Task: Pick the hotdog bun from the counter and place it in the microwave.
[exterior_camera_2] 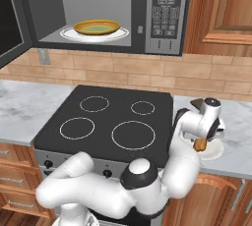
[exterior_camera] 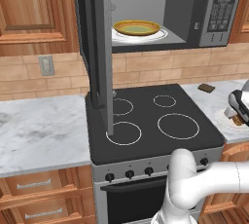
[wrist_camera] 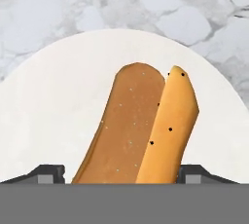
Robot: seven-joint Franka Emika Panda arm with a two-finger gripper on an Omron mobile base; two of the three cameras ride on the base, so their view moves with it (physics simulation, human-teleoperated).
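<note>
— Where is the hotdog bun [wrist_camera: 141, 125]?

— Right under my hand, on the round white plate [wrist_camera: 53, 121], which sits on the counter [exterior_camera_2: 234, 154] to the right of the stovetop [exterior_camera_2: 108, 119], near the counter's front edge. In my hand view the bun lies lengthwise between my two dark finger tips, its split running away from me.

— Have you got hold of it?

— My pincer [exterior_camera_2: 201, 144] is down at the bun, one tip on either side. The tips look just beside its flanks, but their contact is cut off at the frame's bottom, so I cannot tell whether I am clenched on it or still released.

— And the microwave [exterior_camera: 194, 9]?

— Above the stovetop, its door [exterior_camera: 97, 52] swung wide to the left. A yellow plate [exterior_camera: 137, 27] rests on the white turntable inside.

— Anything else nearby?

— A small dark-brown block [exterior_camera: 206, 88] near the counter's back edge, beyond the white plate.
</note>
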